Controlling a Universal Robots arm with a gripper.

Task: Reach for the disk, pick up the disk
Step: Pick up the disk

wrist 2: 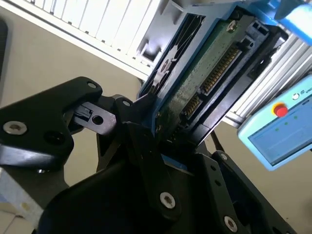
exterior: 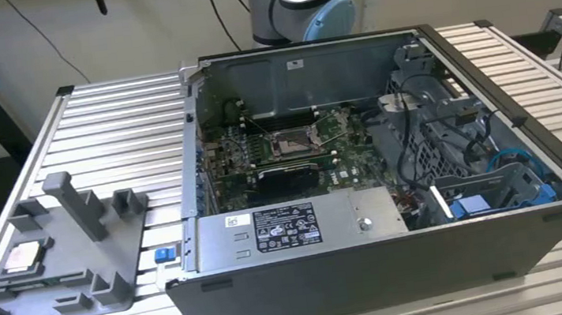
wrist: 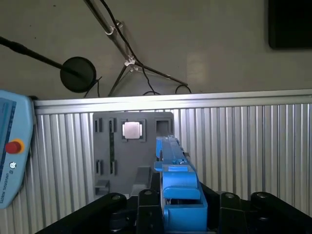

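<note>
Exterior view, from its left: grey fixture (exterior: 69, 253) on the slatted table (exterior: 117, 112), a square chip (exterior: 23, 256) lying in it; then the open case (exterior: 379, 273), board and cables bare, toward that view's right.

Second wrist view: has the gripper (wrist 2: 170, 139) with jaws clamped on the disk (wrist 2: 204, 68), one black finger (wrist 2: 144, 146) hard against a blue rail, green underside and connector row turned to the camera; beyond, a pendant (wrist 2: 278, 131).

First wrist view: passes pendant, then fixture and chip, then comes to the same hold seen edge-on. Shows the disk standing out from between the fingers, blue rail foremost, held in the air off the table, well apart from the fixture.

Judged: reach finished, grasp made, lift in hand, pick-up all but complete. Calls for a steady, unslackened clamp and a clear path. Grips one end only, by the look of it, so risks tilting in the jaws if jolted.
</note>
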